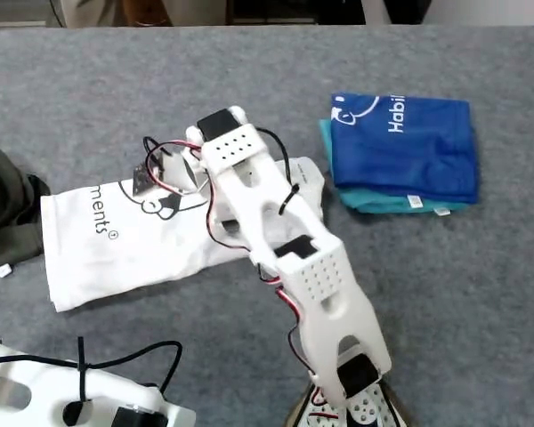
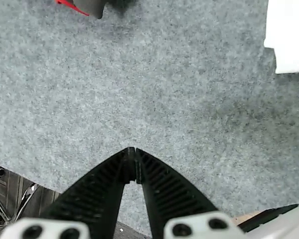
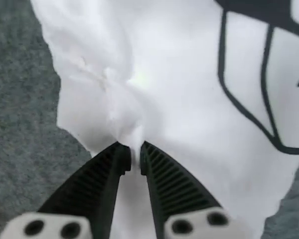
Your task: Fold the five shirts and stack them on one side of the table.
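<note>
Grey felt covers the bench, with open room along the top and lower right of the high view. The white shirt lies spread at centre left, its cloth bunched where the right arm's jaws are clamped on it. The left arm's jaws are together over bare felt near the bench edge. A folded blue shirt sits on a teal shirt at upper right. A dark shirt lies crumpled at the left edge.

My right arm stretches from its near base far and leftward; my right gripper pinches the white shirt. My left gripper points down, fingertips touching.
</note>
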`<state>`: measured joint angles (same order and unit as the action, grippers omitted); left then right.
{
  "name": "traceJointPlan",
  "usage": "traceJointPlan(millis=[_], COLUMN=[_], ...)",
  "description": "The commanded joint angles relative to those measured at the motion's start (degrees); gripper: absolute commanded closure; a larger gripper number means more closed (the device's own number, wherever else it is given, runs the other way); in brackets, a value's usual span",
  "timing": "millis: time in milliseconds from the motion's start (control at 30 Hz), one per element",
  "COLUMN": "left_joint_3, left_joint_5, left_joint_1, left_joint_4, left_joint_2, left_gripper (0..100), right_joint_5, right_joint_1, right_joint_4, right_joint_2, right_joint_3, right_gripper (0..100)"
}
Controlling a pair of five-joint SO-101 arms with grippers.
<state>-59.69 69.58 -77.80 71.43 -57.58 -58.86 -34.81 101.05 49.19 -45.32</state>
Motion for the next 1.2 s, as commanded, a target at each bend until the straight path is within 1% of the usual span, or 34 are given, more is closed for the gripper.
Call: traceJointPlan(millis=[0,67,100,233,267,333,400,467,500,567,600,633,667,733,800,867,933,1033,1100,1167], left_joint_3=[2.11,1.93,1.93,2.37,2.55,2.55,2.64,2.64,2.64,2.64,2.64,2.64,2.64,2.73,4.66,8.53,13.63,19.34,22.07,24.79], left_joint_5=[2.29,2.73,2.73,2.81,2.99,3.16,3.16,3.16,3.16,3.16,3.16,3.16,3.16,3.16,3.16,2.20,-3.08,-14.59,-20.48,-24.70], left_joint_1=[0.62,0.62,0.53,0.53,0.53,0.53,0.53,0.53,0.53,0.62,0.70,0.70,0.70,1.41,1.93,5.45,10.90,21.89,28.22,32.09], left_joint_4=[0.35,0.44,0.44,0.44,0.44,0.35,0.35,0.35,0.35,0.35,0.18,0.18,0.35,1.93,6.86,12.84,16.97,18.02,18.46,17.85], left_joint_2=[-0.57,-0.57,-0.57,-0.57,-0.57,-0.57,-0.57,-0.57,-0.57,-0.57,-0.57,-0.57,-0.57,-0.57,-0.57,-0.57,-0.40,2.59,7.87,15.87], left_gripper=[98,98,98,98,98,98,98,98,98,98,98,98,98,97,95,94,92,90,90,90], right_joint_5=[1.93,3.69,5.10,13.63,14.68,15.12,15.74,19.16,20.92,24.18,25.23,25.85,25.58,24.70,23.65,23.91,24.00,23.82,23.56,22.95], right_joint_1=[-0.92,-0.92,-0.92,-0.84,-0.84,-0.92,-0.48,1.01,1.71,2.77,2.95,3.03,2.95,2.68,2.68,4.18,6.11,8.31,9.45,9.71], right_joint_4=[0.79,0.88,0.88,0.88,0.97,1.32,1.41,1.41,1.41,1.41,1.41,1.41,1.41,1.23,1.05,0.35,-1.23,-3.34,-4.84,-6.24], right_joint_2=[2.07,3.91,4.53,6.02,6.02,5.93,4.97,2.07,0.04,-5.23,-8.04,-11.03,-14.29,-20.53,-26.51,-31.43,-36.26,-42.42,-45.85,-49.10], right_joint_3=[-8.92,-13.05,-14.90,-20.26,-21.23,-22.02,-21.85,-20.26,-19.12,-15.16,-12.18,-8.04,-4.00,5.05,13.41,20.53,27.21,35.56,40.31,44.35], right_gripper=[99.6,98.1,94.7,71.2,67.1,64.9,67.7,75.9,82.4,99.6,99.5,95.8,95.8,99.8,99.5,99.7,99.7,99.7,99.7,99.7])
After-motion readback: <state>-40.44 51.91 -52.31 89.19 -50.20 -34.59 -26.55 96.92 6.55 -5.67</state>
